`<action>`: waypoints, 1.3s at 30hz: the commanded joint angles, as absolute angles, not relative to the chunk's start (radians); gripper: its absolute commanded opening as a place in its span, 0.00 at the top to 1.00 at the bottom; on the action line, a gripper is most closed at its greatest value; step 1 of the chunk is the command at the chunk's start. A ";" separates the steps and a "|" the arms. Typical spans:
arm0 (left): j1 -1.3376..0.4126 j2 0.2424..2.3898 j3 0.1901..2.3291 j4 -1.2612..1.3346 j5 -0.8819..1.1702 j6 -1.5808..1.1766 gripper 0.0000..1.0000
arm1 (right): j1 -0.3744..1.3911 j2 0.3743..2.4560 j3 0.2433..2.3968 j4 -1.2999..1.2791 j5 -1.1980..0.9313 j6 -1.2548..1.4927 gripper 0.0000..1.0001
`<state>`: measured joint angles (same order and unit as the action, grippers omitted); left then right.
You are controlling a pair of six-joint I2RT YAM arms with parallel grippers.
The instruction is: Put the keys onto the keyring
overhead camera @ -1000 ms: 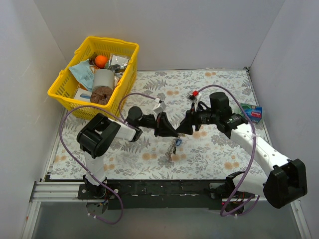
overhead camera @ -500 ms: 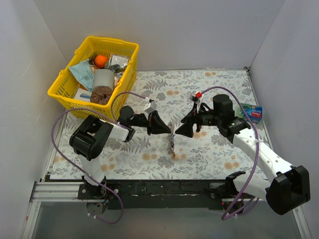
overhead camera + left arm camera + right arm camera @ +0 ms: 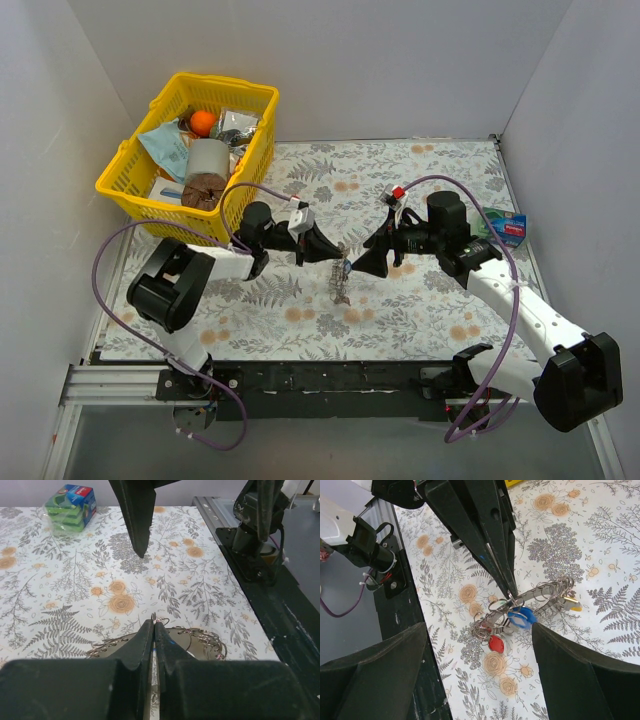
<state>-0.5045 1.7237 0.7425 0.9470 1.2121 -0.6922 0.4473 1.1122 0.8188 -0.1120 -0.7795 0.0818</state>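
While the left gripper is clamped shut on the thin silvery beaded keyring, the ring hangs right at its fingertips over the floral table cover. A blue-headed key and a red-headed key dangle from it. The right gripper faces the ring from just beside it, its jaws spread wide and not touching it.

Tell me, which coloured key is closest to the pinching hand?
The blue key, just below the left hand at its tip; the red key sits farther down the bunch.
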 commanded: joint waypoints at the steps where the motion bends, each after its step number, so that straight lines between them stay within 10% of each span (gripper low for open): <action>1: -0.521 1.767 0.762 1.012 1.198 -0.710 0.99 | 0.449 1.095 0.813 -0.094 -0.769 0.083 0.07; 19: -0.558 2.120 0.831 1.784 1.190 -1.287 0.81 | 0.448 1.081 0.802 -0.127 -0.729 0.067 0.06; 23: -0.558 2.102 0.809 1.825 1.180 -1.309 0.50 | 0.446 1.080 0.804 -0.129 -0.726 0.066 0.06; 24: -0.558 2.089 0.801 1.795 1.171 -1.269 0.02 | 0.446 1.080 0.802 -0.126 -0.726 0.066 0.06; 39: -0.558 1.859 0.776 1.200 0.922 -0.913 0.02 | 0.446 1.075 0.799 -0.115 -0.724 0.071 0.07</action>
